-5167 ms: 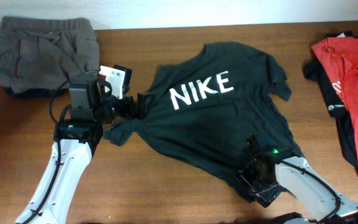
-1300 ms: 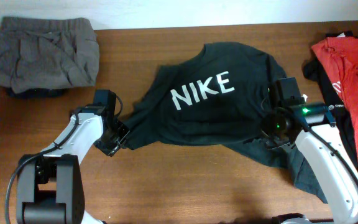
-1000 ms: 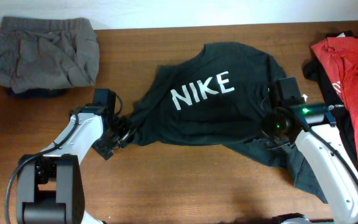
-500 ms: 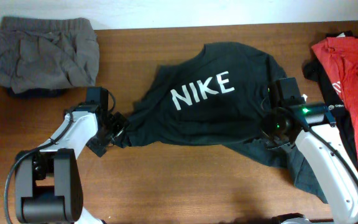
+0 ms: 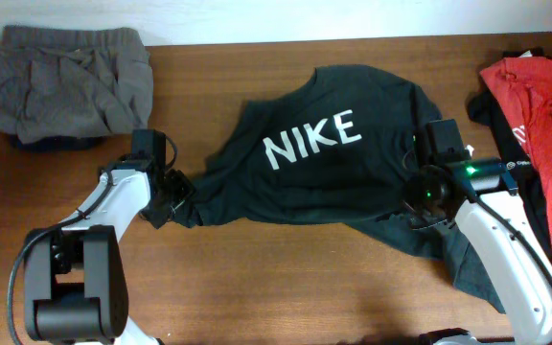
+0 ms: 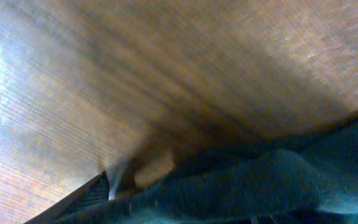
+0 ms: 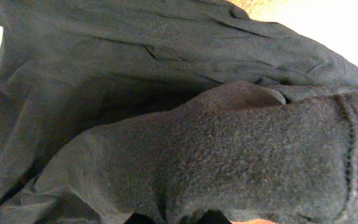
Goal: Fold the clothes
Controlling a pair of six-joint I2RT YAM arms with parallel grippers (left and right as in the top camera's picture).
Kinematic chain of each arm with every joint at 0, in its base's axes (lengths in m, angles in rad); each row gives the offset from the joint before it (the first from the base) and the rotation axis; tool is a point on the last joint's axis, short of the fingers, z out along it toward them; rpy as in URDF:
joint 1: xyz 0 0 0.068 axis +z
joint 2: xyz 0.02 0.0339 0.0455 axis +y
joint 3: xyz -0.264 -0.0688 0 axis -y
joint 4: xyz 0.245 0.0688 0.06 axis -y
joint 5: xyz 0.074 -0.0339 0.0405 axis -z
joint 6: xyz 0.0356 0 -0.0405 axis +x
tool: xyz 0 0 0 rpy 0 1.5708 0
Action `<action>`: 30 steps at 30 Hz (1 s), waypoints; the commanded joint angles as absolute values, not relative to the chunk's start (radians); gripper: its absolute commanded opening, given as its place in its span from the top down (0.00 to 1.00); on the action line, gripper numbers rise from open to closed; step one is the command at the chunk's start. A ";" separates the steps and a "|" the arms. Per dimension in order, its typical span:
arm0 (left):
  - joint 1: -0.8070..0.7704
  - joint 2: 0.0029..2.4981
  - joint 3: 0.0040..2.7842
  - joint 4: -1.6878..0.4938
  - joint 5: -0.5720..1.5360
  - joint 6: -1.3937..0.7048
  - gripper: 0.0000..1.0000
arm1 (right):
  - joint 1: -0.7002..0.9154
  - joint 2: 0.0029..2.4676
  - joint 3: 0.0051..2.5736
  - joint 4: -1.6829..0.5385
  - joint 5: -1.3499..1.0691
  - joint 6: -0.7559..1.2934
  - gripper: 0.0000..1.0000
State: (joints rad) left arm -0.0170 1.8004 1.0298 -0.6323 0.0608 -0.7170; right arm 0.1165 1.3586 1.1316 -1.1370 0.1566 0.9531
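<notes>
While the right claw (image 5: 425, 203) is closed tight on a fold of the black T-shirt (image 5: 324, 163), lying toward the far edge of the desk (image 5: 286, 278), I cannot tell how wide the left claw (image 5: 173, 195) stands at the sleeve. Should it miss the cloth, the fold could skew.

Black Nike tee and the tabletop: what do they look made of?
Black Nike tee: soft knit fabric, maybe cotton or a blend; matte, creases and drapes, fuzzy surface close up. Tabletop: wood or wood-look laminate, brown grain lines with a mild sheen; cannot tell which.
</notes>
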 commanded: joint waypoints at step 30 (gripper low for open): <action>-0.013 1.185 1.203 -0.753 -0.133 -0.567 0.99 | 0.121 1.203 1.378 -1.179 0.195 0.859 0.96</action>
State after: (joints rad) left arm -0.0135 1.2926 1.1892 -0.7521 -0.0910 -0.5789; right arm 0.1165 1.2404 1.3357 -1.1679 0.1650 0.8822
